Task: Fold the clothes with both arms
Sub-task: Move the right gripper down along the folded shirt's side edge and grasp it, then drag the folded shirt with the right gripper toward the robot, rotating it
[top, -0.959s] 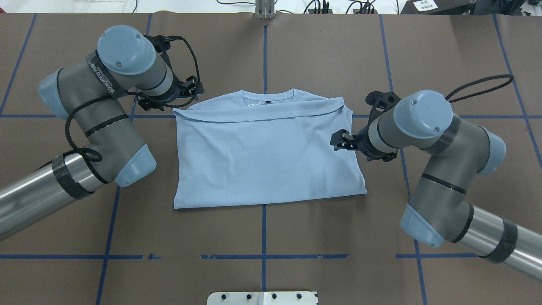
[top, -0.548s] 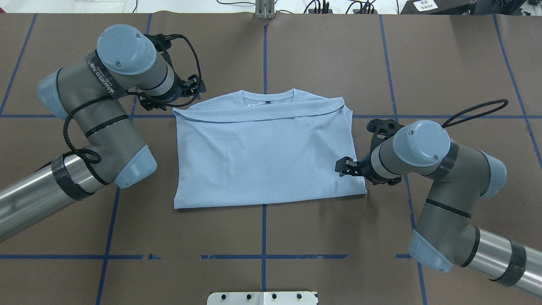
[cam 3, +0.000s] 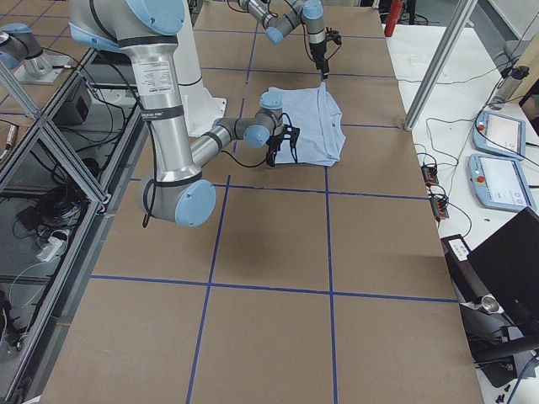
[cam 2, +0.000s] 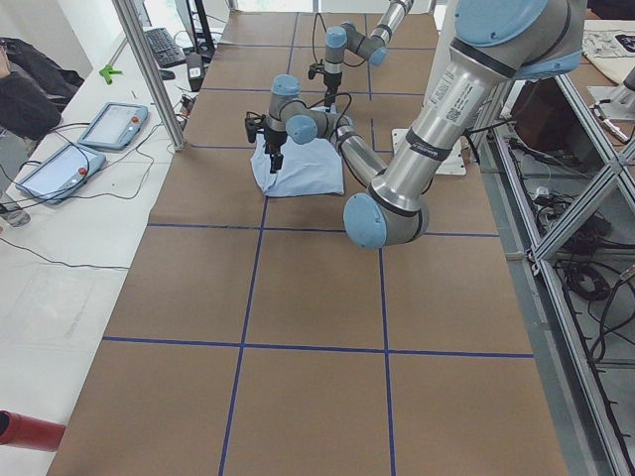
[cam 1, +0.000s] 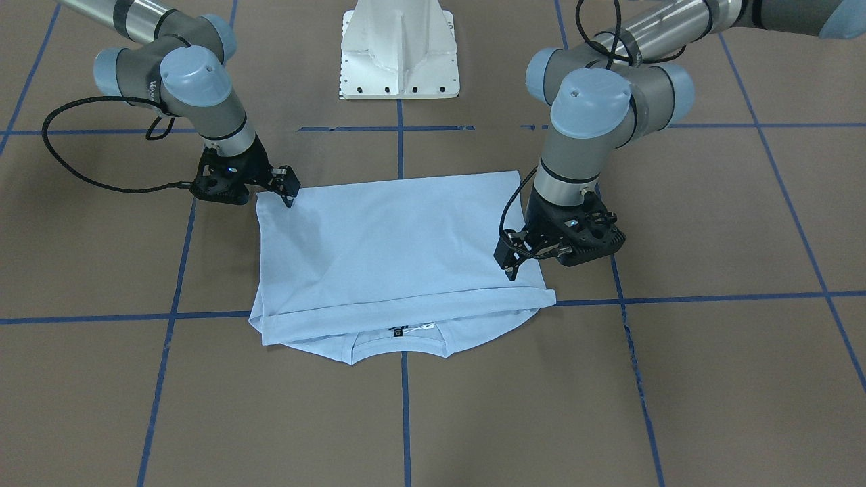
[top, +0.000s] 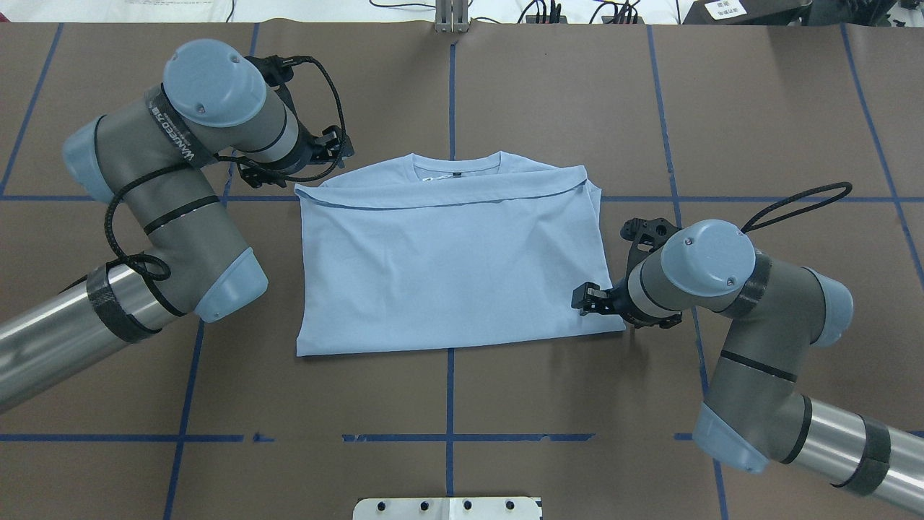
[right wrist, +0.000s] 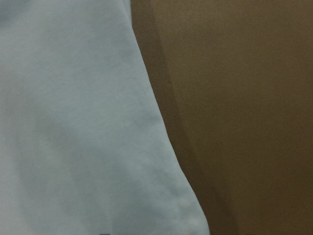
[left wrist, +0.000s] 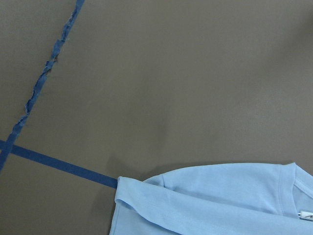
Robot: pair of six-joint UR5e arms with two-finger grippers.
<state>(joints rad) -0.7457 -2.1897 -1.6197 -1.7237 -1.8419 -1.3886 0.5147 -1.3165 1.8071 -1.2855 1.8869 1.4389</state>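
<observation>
Running under the T-shirt (top: 447, 267), blue tape (top: 449, 397) grids the table (top: 548, 87).

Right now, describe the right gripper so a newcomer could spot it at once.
On the brown table with blue tape lines lies a folded light blue T-shirt, collar away from the robot. The right gripper is the black two-finger one at the shirt's near corner on the robot's right. Unlike it, the left gripper sits by the far, collar-end corner.

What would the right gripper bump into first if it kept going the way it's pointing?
Probably the T-shirt: the right gripper points down at its corner nearest the robot; it is right down at the cloth.
</observation>
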